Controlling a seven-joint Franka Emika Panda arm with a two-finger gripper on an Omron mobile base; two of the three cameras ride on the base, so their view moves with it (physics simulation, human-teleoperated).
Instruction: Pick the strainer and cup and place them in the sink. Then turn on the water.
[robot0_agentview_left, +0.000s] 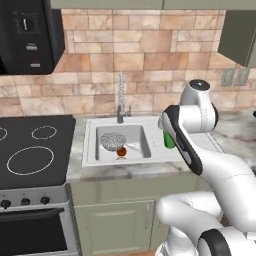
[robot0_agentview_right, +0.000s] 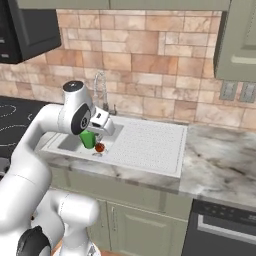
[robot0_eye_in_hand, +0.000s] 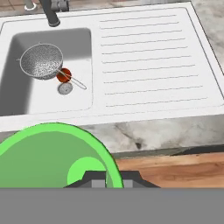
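Note:
The grey mesh strainer (robot0_agentview_left: 113, 141) (robot0_eye_in_hand: 41, 61) lies inside the basin of the white sink (robot0_agentview_left: 90, 150) (robot0_eye_in_hand: 100, 111), with its thin handle pointing toward the drainboard (robot0_agentview_right: 145, 145). My gripper (robot0_eye_in_hand: 109, 178) (robot0_agentview_right: 94, 134) is shut on the bright green cup (robot0_agentview_left: 169, 140) (robot0_agentview_right: 88, 139) (robot0_eye_in_hand: 52, 153). The cup hangs in the air near the counter's front edge, to the right of the basin. The chrome faucet (robot0_agentview_left: 120, 100) (robot0_agentview_right: 101, 90) (robot0_eye_in_hand: 50, 13) rises behind the basin.
A small red and brown ball (robot0_agentview_left: 121, 151) (robot0_agentview_right: 100, 147) (robot0_eye_in_hand: 64, 75) rests in the basin against the strainer, near the drain (robot0_eye_in_hand: 65, 88). A black cooktop (robot0_agentview_left: 35, 150) lies left of the sink, with a microwave (robot0_agentview_left: 27, 35) above it. Marble counter (robot0_agentview_right: 220, 160) extends to the right.

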